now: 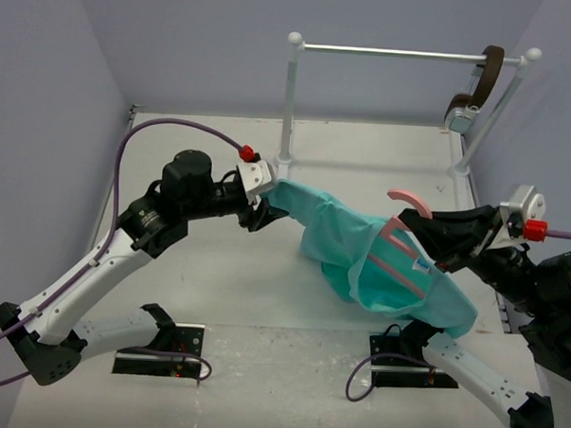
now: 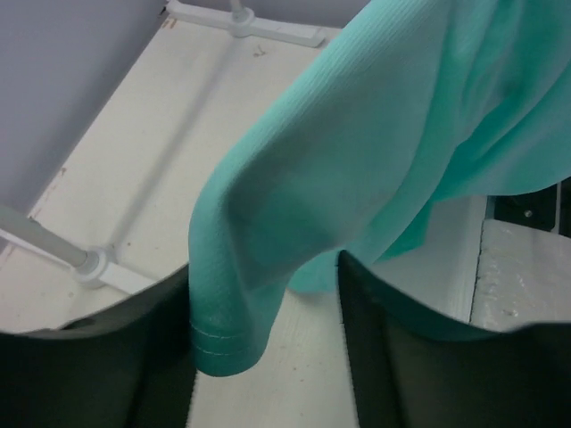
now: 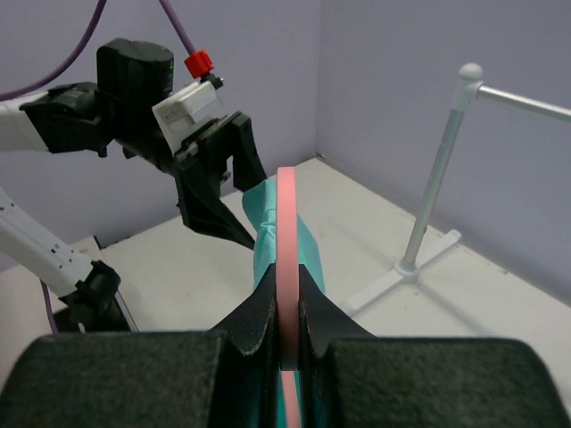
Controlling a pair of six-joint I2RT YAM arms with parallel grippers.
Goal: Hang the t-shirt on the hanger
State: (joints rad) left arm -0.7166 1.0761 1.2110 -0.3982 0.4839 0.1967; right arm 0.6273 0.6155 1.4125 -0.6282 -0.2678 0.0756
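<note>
We start with the table [image 1: 197,286], which carries a white rail stand [image 1: 406,54] at its far edge. Nothing hangs on the rail but a pair of brown and silver headphones.

The t-shirt [image 1: 359,255] is lifted off the table in the right half of the scene. It sags in a long fold from the far left down to the near right. We judge the task well along but not finished. The hanger [image 1: 411,201] appears partly threaded into the shirt, with its hook standing free at the far side and pink bars showing against the teal at the opening. Most of the cloth drapes around and below them. We cannot tell whether both shoulders sit on the hanger's arms. The left sleeve reaches away toward the left arm instead of hanging down, so the cloth has yet to settle evenly.

The right gripper [image 3: 287,308] is clamped on the hanger's pink bar, carrying hanger and shirt together. The left gripper [image 1: 264,213] stands at the sleeve's far-left end with its jaws apart. The cuff hangs loose between its fingers [image 2: 134,357], beside one of them and not pinched.
</note>
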